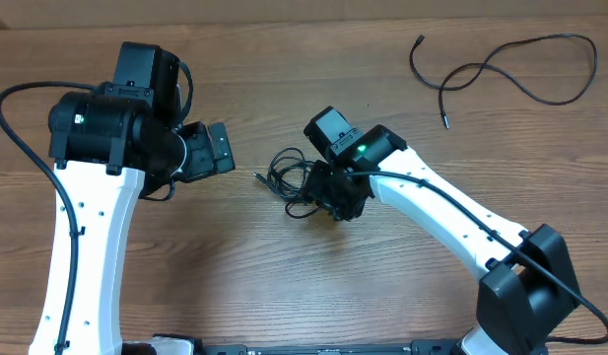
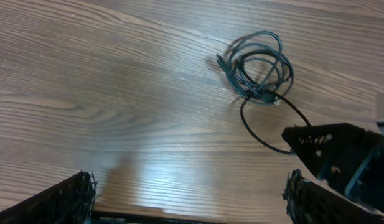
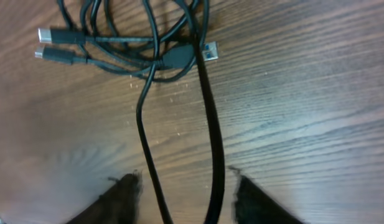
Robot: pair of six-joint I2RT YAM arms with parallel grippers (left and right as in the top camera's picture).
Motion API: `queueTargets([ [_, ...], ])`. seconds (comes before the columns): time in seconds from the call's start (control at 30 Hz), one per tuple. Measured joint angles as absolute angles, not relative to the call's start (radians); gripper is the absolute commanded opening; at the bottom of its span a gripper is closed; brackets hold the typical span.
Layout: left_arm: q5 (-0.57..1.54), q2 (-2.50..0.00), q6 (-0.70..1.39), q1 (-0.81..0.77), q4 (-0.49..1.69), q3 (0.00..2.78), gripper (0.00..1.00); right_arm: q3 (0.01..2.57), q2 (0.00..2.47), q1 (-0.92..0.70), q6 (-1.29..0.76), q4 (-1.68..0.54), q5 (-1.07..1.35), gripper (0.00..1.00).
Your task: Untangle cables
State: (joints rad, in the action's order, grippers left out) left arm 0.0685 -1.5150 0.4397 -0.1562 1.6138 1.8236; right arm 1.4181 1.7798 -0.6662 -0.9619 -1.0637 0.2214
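Observation:
A tangled bundle of thin black cables (image 1: 287,176) lies on the table's middle; it also shows in the left wrist view as a coil (image 2: 261,65) with one loop trailing out. My right gripper (image 1: 325,200) is above that bundle. In its wrist view two strands (image 3: 211,137) of the bundle (image 3: 126,43) run between its fingers (image 3: 185,194). The jaws are narrowed but stand clear of both strands, so it is open. A separate cable (image 1: 510,64) lies loose at the far right. My left gripper (image 1: 222,150) hovers wide open and empty (image 2: 188,199) left of the bundle.
Silver connector plugs (image 3: 55,35) stick out of the bundle's left side and one (image 3: 207,51) from its right. The right arm's black gripper body (image 2: 335,152) stands close to the bundle in the left wrist view. Bare wooden table (image 1: 235,256) surrounds everything.

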Motion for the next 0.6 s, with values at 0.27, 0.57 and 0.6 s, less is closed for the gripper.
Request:
queueTargets([
  [0.27, 0.139, -1.515, 0.418, -0.157, 1.628, 1.824, 1.00, 1.417, 1.785, -0.661, -0.937, -1.019, 0.201, 0.04],
  [0.57, 0.169, -1.515, 0.408, -0.196, 1.639, 1.822, 0.99, 1.651, 1.782, -0.541, -0.603, -1.040, 0.424, 0.04],
  [0.6, 0.170, -1.515, 0.408, -0.197, 1.639, 1.822, 0.99, 1.686, 1.775, -0.528, -0.555, -1.056, 0.456, 0.04],
])
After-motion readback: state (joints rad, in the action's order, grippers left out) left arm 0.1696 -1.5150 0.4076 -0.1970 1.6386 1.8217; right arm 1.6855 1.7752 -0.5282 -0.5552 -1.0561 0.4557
